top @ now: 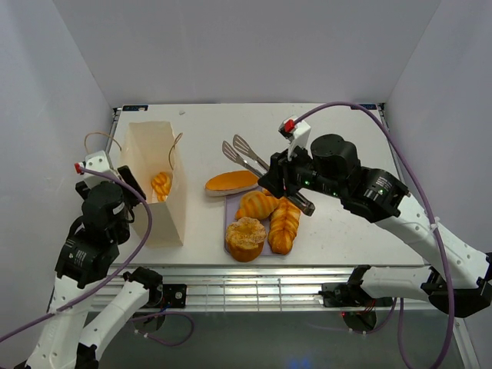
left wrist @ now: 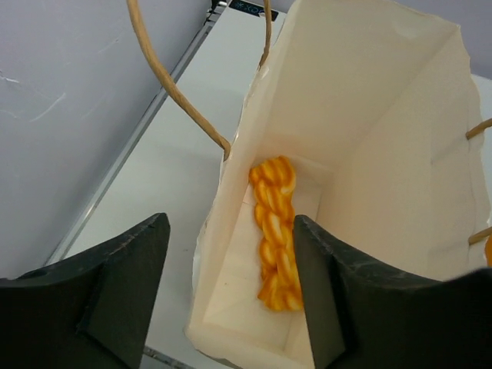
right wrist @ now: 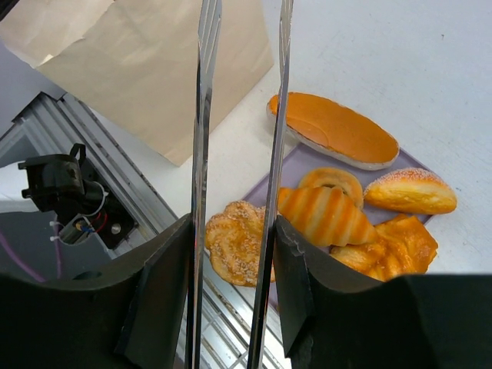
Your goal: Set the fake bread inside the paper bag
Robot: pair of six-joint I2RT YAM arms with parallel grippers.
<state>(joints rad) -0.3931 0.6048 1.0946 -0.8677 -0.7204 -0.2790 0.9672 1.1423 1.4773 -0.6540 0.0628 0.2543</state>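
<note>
The paper bag (top: 154, 181) stands open at the left with a braided loaf (top: 161, 185) lying in its bottom (left wrist: 275, 231). My left gripper (top: 129, 192) is open, its jaws astride the bag's near-left wall (left wrist: 231, 223) without pinching it. My right gripper (top: 280, 184) is shut on the silver tongs (top: 246, 157), whose two arms (right wrist: 204, 115) run up between my fingers (right wrist: 233, 227), with nothing between their tips. Below lie the long flat loaf (top: 231, 181) (right wrist: 332, 129), croissant (top: 257, 204) (right wrist: 327, 215), round bun (top: 245, 237) (right wrist: 234, 240), ring (right wrist: 330, 179) and turnover (right wrist: 407, 192).
The bread rests on a lavender tray (right wrist: 304, 157) near the table's front edge, right of the bag. A flaky orange pastry (top: 284, 224) lies at the tray's right side. White walls close in the table on three sides. A metal rail (top: 254, 288) runs along the front.
</note>
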